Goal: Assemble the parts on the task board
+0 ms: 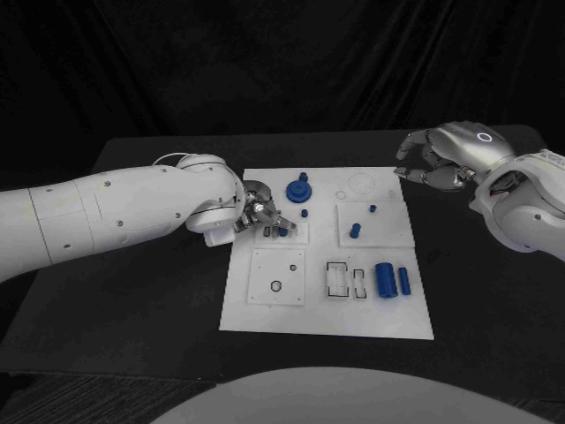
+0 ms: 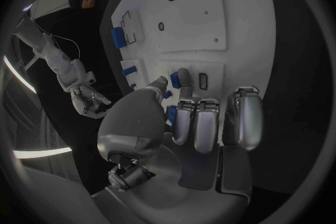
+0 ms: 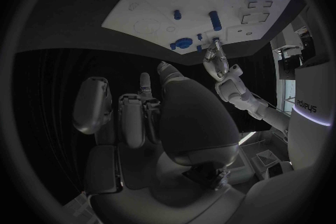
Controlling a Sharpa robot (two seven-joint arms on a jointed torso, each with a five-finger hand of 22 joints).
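The white task board (image 1: 320, 305) lies mid-table. My left hand (image 1: 259, 216) hovers low over its upper-left panel, and its thumb and a finger pinch a small blue part (image 2: 174, 81) beside a small slot (image 2: 203, 80). A blue gear-like part (image 1: 299, 190) stands just beyond that hand. A blue peg (image 1: 355, 231) and a smaller one (image 1: 372, 209) stand in the right panel. A thick blue cylinder (image 1: 385, 279) and a slim one (image 1: 405, 281) lie lower right. My right hand (image 1: 438, 161) hangs off the board's far right corner, fingers curled in, holding nothing.
The black table (image 1: 130, 291) surrounds the board on all sides. Rectangular slots (image 1: 339, 279) and a panel with a small ring hole (image 1: 276, 286) sit on the board's near half. My left forearm (image 1: 92, 212) crosses the table's left side.
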